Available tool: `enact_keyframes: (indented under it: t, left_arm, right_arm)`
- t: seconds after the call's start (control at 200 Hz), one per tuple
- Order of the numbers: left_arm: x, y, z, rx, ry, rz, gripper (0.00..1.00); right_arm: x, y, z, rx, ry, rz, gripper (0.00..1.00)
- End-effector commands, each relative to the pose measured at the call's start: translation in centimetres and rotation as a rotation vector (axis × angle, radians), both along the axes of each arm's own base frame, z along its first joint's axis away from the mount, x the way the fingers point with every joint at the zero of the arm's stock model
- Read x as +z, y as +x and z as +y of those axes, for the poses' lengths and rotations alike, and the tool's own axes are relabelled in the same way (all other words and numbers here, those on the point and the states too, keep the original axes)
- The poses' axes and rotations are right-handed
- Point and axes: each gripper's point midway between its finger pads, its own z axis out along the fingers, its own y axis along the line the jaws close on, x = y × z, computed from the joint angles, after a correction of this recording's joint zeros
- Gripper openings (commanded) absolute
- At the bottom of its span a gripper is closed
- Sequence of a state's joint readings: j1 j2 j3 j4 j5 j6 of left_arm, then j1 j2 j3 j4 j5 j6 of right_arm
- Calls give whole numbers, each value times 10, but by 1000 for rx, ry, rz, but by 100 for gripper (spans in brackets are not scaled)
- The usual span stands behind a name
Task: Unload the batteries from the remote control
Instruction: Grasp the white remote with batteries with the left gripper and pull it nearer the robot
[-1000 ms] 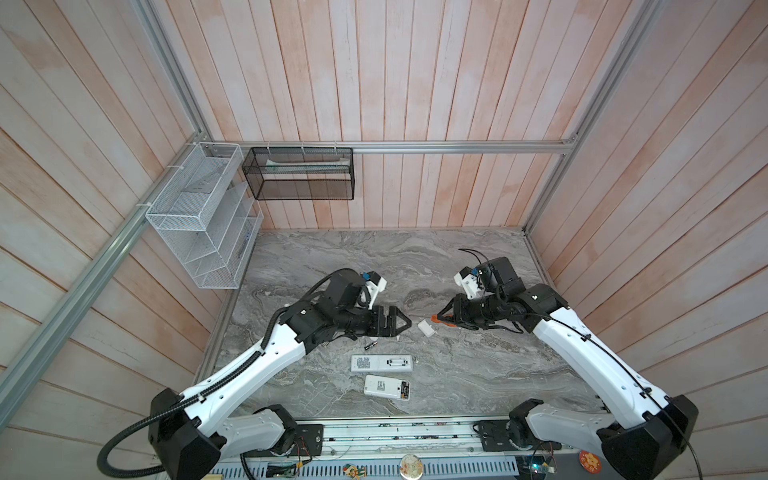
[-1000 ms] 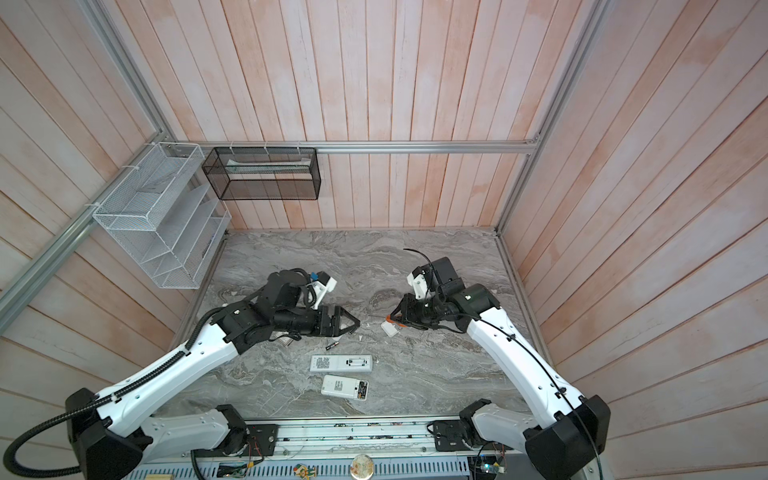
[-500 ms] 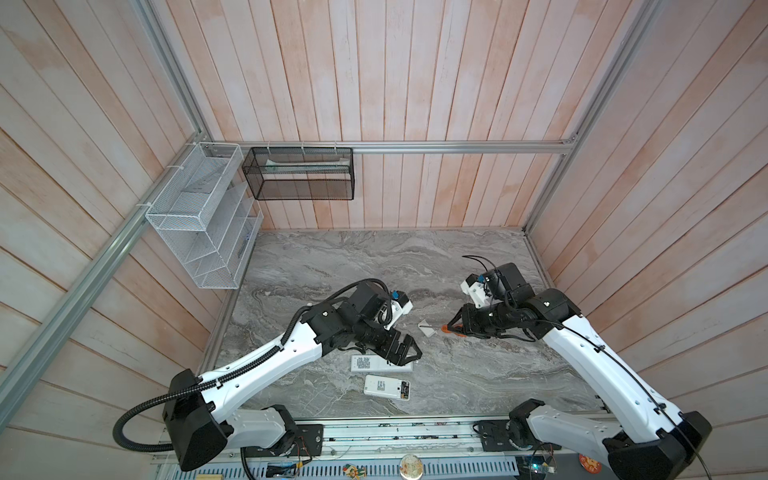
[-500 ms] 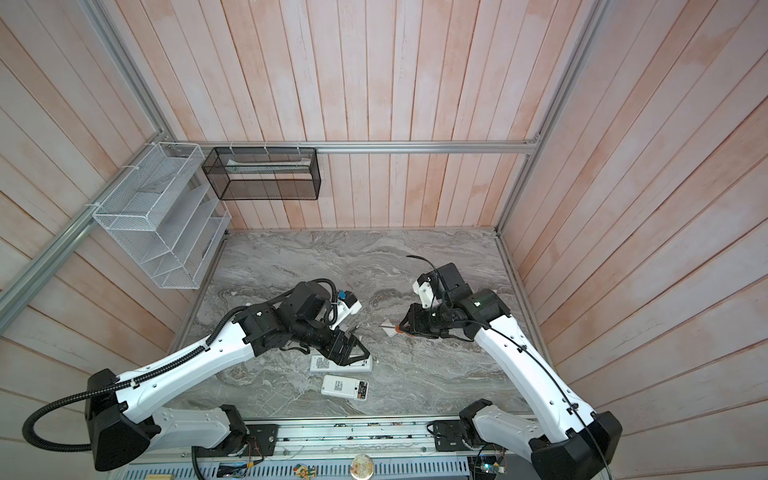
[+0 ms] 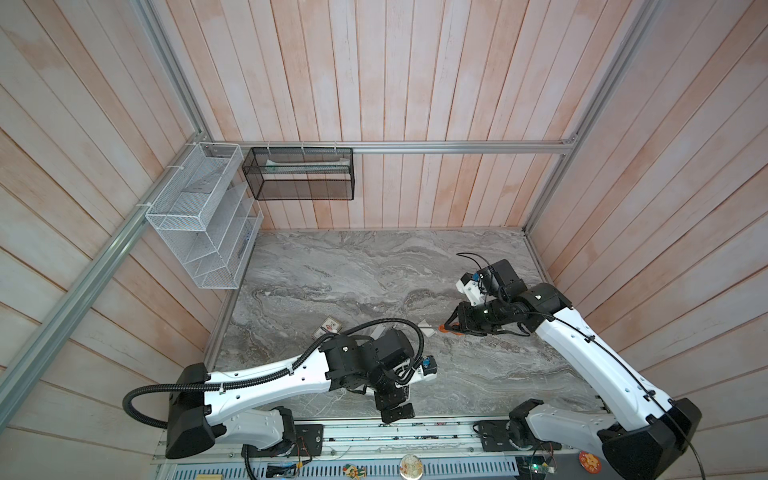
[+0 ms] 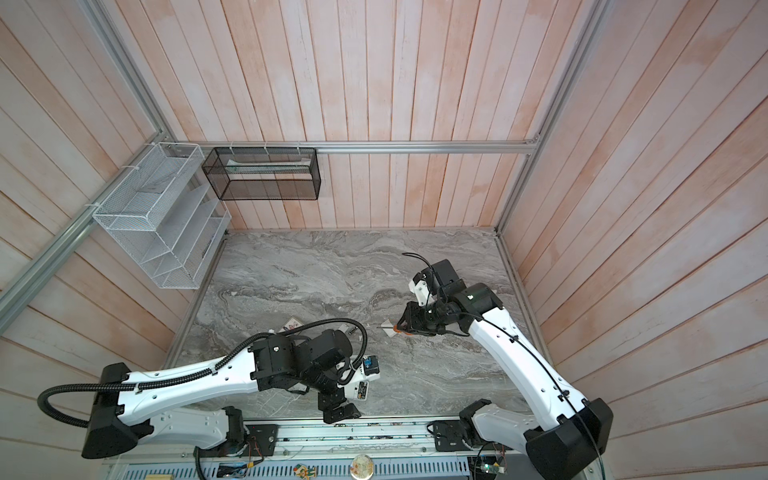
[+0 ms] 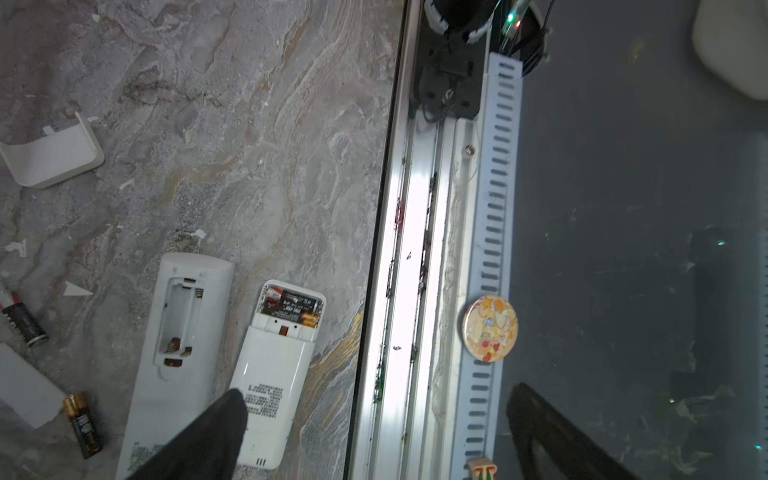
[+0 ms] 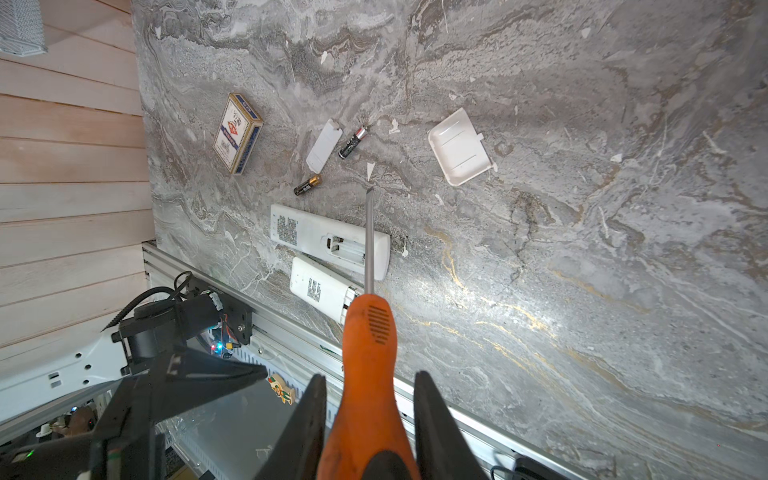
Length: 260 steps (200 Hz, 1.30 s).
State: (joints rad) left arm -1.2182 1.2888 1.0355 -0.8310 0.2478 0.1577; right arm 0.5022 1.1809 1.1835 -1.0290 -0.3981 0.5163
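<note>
Two batteries (image 7: 291, 309) are seen seated in the short remote (image 7: 274, 386), which is laid on the surface (image 7: 249, 124) just beside the long remote (image 7: 183, 353), whose bay is seen empty. Two loose cells (image 8: 307, 185) are laid near a white cover (image 8: 324, 145). The left hand (image 7: 374, 395) is spread wide over the short remote; the right hand (image 8: 370, 380) is clamped on an orange screwdriver (image 8: 368, 332), well apart from both remotes.

Silver-capped battery (image 7: 25, 324) and gold-capped battery (image 7: 83, 424) lie loose on the counter (image 7: 257, 124). Longer remote (image 7: 174, 390): back up, compartment empty. Shorter remote (image 7: 274, 374), alongside, back up: two black cells (image 7: 291, 308) seated.
</note>
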Motion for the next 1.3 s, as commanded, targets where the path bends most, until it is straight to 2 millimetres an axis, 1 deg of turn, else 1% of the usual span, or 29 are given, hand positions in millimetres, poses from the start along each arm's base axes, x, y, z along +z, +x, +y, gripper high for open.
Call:
enact_keyframes:
  t: [0.0, 0.07, 0.255, 0.43, 0.585, 0.8, 0.94, 1.155, 1.235, 1.295]
  left_arm:
    - [-19, 7, 11, -97, 70, -99, 97]
    - [-28, 9, 16, -125, 98, -130, 95]
    - [-67, 13, 36, -173, 210, -170, 93]
    - [-90, 22, 42, -162, 233, -195, 93]
    - [-99, 36, 40, -120, 213, -211, 93]
    - [-111, 49, 41, -114, 227, -211, 93]
    - [-121, 51, 45, -128, 247, -190, 93]
    - [-128, 51, 50, -148, 265, -175, 92]
    - [-129, 51, 49, -154, 263, -166, 90]
    - [-131, 48, 48, -160, 262, -152, 85]
  right_arm:
    - [15, 4, 3, -4, 31, -35, 16]
    - [17, 5, 4, -16, 49, -42, 16]
    - [17, 4, 4, -43, 72, -52, 16]
    - [13, 4, 4, -57, 81, -46, 16]
    - [13, 5, 5, -54, 81, -39, 16]
    - [10, 7, 5, -50, 72, -29, 16]
    - [8, 10, 5, -48, 69, -23, 16]
    - [7, 14, 5, -40, 65, -15, 16]
    - [6, 16, 6, -36, 64, -12, 16]
    - [6, 18, 6, -34, 63, -10, 16]
